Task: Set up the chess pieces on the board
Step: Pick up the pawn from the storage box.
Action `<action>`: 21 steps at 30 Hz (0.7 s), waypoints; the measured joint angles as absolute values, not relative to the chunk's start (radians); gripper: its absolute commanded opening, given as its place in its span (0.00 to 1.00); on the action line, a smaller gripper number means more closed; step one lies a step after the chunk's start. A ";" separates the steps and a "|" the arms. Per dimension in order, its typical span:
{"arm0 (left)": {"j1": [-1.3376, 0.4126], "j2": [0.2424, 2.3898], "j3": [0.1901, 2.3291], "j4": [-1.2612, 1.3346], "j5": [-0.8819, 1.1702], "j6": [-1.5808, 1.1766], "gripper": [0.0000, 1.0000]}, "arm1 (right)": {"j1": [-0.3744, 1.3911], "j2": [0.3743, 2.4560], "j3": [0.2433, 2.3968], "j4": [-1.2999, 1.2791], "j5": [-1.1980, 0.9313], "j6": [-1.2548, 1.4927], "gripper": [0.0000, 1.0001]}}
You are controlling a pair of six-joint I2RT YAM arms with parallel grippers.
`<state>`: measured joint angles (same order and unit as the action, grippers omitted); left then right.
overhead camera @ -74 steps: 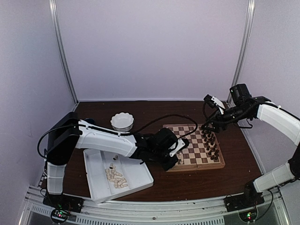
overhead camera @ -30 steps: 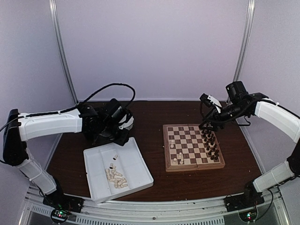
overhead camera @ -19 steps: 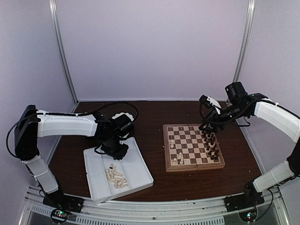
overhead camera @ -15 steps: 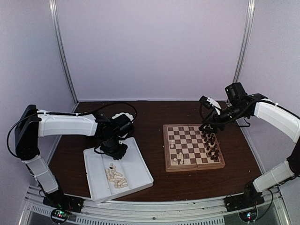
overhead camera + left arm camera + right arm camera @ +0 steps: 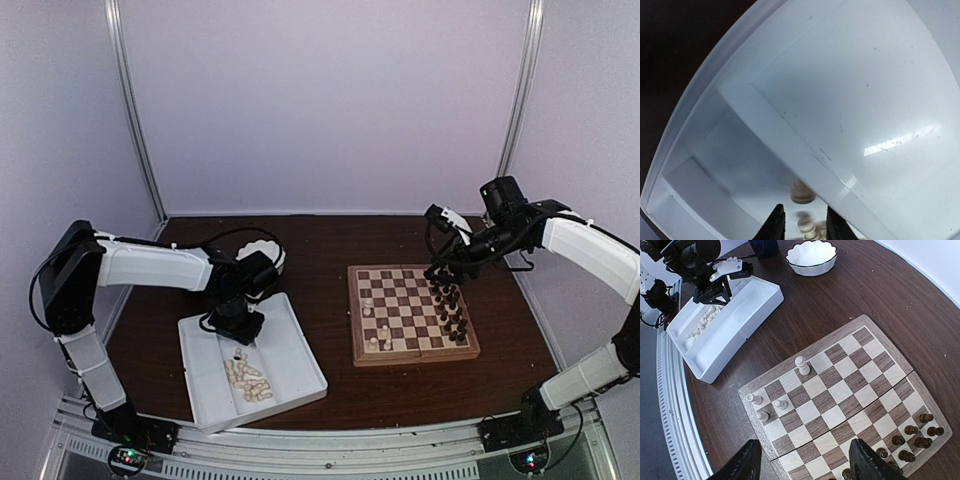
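On dark table (image 5: 330, 235), you have board (image 5: 410, 312) lying flat right of centre. White tray (image 5: 295, 372) sits left of it, near front edge. Your left gripper (image 5: 803, 226) is low in tray's far end, fingertips slightly apart, one cream piece (image 5: 807, 227) showing in gap; gripped or not, cannot tell. Your right gripper (image 5: 441, 270) is spread wide, nothing between, above board's far right corner. Dark pieces (image 5: 450, 305) stand in two rows along board's right side. Four cream pieces (image 5: 801, 364) stand toward board's left side. Loose cream heap (image 5: 247, 378) lies in tray's narrow compartment.
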<state>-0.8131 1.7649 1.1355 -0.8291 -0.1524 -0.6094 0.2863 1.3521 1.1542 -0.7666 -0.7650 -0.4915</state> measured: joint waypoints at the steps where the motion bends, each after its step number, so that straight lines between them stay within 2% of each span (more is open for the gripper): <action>1: -0.809 1.773 1.131 -0.824 -0.152 -0.608 0.28 | 0.286 1.352 1.154 -0.767 -0.765 -0.492 0.64; 10: -0.789 1.797 1.106 -0.776 -0.142 -0.593 0.27 | 0.286 1.352 1.154 -0.767 -0.765 -0.492 0.64; 16: -0.789 1.790 1.090 -0.739 -0.142 -0.574 0.17 | 0.286 1.352 1.154 -0.767 -0.766 -0.491 0.63; 21: -0.789 1.771 1.064 -0.699 -0.149 -0.565 0.15 | 0.286 1.352 1.154 -0.767 -0.766 -0.491 0.63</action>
<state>-0.7891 1.7710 1.0641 -0.6987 -0.1493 -0.5652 0.2863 1.3521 1.1542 -0.7670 -0.7658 -0.4911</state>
